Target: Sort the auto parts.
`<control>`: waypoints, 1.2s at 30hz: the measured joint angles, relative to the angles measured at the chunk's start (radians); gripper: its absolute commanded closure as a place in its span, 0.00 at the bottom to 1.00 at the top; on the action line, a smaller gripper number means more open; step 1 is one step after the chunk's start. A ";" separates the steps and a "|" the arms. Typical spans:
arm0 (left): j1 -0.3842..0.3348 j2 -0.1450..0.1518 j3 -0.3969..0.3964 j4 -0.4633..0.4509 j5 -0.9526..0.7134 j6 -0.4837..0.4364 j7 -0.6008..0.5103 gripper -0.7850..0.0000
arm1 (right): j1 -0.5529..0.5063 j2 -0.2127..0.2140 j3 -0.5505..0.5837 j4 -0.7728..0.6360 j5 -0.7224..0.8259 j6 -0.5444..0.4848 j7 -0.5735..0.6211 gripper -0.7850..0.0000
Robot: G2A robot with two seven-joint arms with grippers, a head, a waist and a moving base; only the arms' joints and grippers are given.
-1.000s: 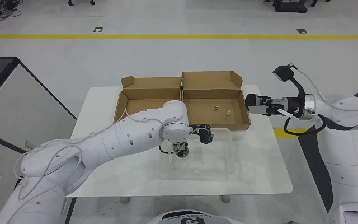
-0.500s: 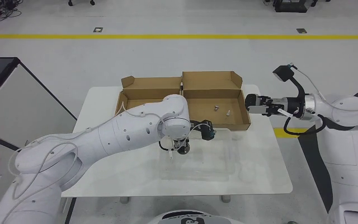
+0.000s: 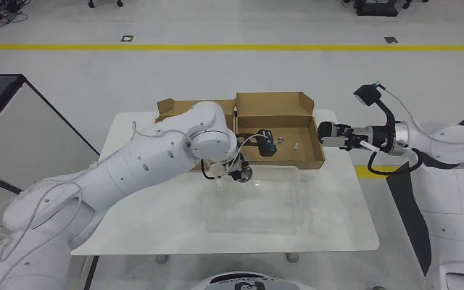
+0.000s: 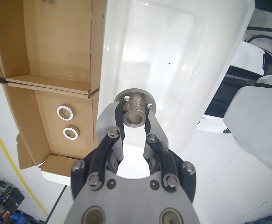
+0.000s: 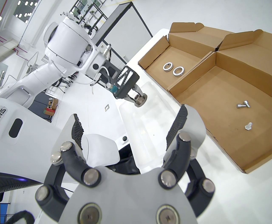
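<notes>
Left gripper (image 4: 133, 119) is closed on the neck of a grey metal flanged bushing (image 4: 136, 99), held aloft just beside the front wall of the brown cardboard twin-compartment box (image 3: 275, 109). Right gripper (image 5: 128, 115) is wide open and empty, just off that box's right end.

Left arm (image 3: 145, 167) sprawls across the left box (image 3: 176, 109), covering most of its floor; the bolts (image 4: 47, 1) are in plain view in the right box.

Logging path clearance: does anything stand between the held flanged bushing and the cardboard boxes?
Nothing visible but the boxes' own front wall; the flanged bushing, in the left gripper, hangs over the clear bin beside it.
</notes>
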 measured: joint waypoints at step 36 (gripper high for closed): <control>0.282 0.185 -0.433 0.015 -0.948 -0.613 0.529 1.00 | 0.000 0.000 0.000 0.000 0.000 0.000 0.000 0.00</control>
